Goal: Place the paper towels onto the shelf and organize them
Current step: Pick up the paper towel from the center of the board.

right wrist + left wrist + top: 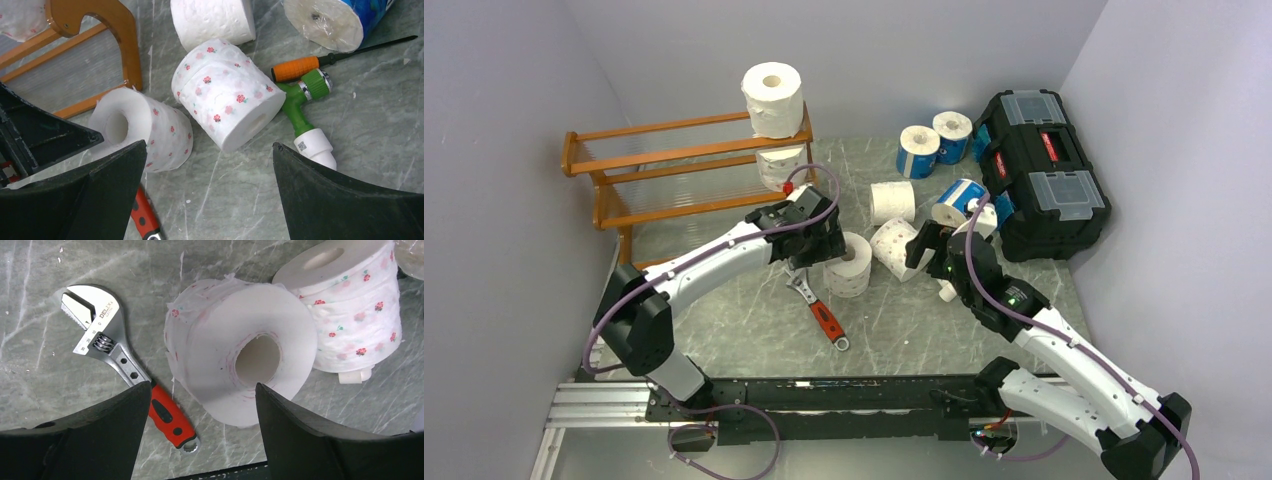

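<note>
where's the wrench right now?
Top view: the wrench lies flat, left of centre. Its jaw end is beside the flower-print roll at the left gripper, and its red handle points toward the near edge.

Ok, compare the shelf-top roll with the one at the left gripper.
The shelf-top roll is plain white; the floral roll by the left gripper carries small red flowers. The shelf-top roll sits on the top tier of the shelf; the floral roll on the table. The floral roll's outer sheet is ragged; the shelf-top roll looks neat. Both stand on end.
</note>
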Controlling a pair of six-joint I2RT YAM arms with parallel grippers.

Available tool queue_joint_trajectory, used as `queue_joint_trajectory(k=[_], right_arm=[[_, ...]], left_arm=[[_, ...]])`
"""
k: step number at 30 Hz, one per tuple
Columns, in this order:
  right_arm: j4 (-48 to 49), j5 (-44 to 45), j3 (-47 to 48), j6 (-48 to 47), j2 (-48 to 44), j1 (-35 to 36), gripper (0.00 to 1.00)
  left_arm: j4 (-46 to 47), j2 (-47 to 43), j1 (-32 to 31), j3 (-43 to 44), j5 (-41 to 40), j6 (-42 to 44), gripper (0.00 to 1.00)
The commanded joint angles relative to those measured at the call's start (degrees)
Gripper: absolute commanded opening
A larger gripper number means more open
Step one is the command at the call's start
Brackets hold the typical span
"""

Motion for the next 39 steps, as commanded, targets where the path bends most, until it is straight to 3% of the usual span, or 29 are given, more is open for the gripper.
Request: queue_joint_trajectory(k=[1,10,23,34,39], right_arm=[[0.5,1.3,-0.2,-0.7,-1.1,-0.1,0.98],[0.4,1.0,-0.4,-0.7,-1.3,-0.2,0.98],[-0.1,0.7,-0.8,-0.3,-1.7,-0.2,0.98],[0.0,-0.2,-1.0,0.0,-0.9,-0.2,0.97],[-0.3,0.0,-1.0,0.0,-1.2,-0.2,0.97]], left_arm=[[-1.1,1.0,-0.6,2.6,-2.2,-1.2,0.81],[-2.5,3.5,-0.6,4.6,-4.1,-2.4,0.73],[-3.8,6.1,-0.8,7.1,-4.0,-2.4,0.73],[-3.8,6.4,-1.3,6.9,-4.3,-2.8,0.5],[-4.2,7.0,-1.4,7.2,-4.3,-2.7,0.46]])
